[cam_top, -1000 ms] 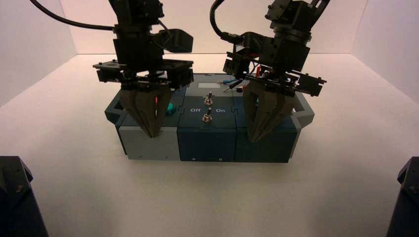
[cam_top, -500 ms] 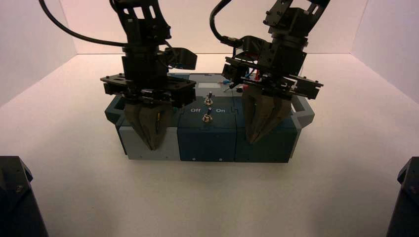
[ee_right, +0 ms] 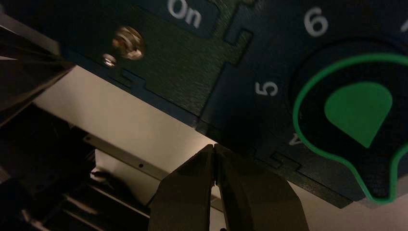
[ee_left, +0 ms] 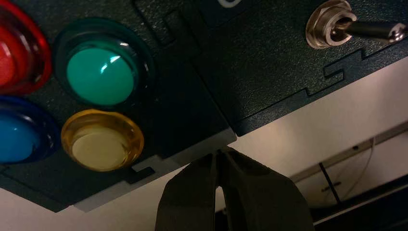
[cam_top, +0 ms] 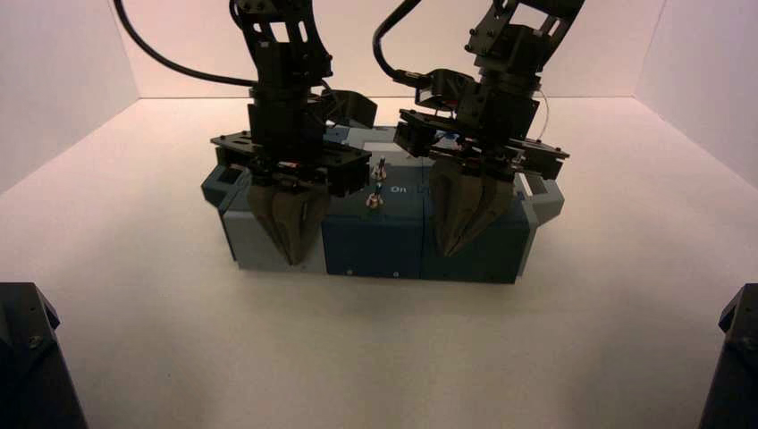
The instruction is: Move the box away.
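Observation:
The box (cam_top: 374, 246) is wide, low, dark teal and grey, and stands mid-table, slightly turned. My left gripper (cam_top: 294, 260) is shut, its tips against the front face of the box's grey left part. My right gripper (cam_top: 444, 252) is shut, its tips against the front of the teal right part. The left wrist view shows my shut left gripper (ee_left: 219, 153) at the box's near edge, beside green (ee_left: 99, 73), yellow (ee_left: 102, 140), red and blue buttons. The right wrist view shows my shut right gripper (ee_right: 214, 147) at the edge by the green knob (ee_right: 358, 113).
Two toggle switches (cam_top: 374, 198) stand on the box's middle, by an "On" label. Wires (cam_top: 447, 136) plug in at the back right. White walls close the table at the back and both sides. Dark arm bases (cam_top: 27, 357) stand at the near corners.
Both grippers have moved forward, the left a little right and the right a little left, with their tips on the box's front. The box has slid away from me and turned slightly.

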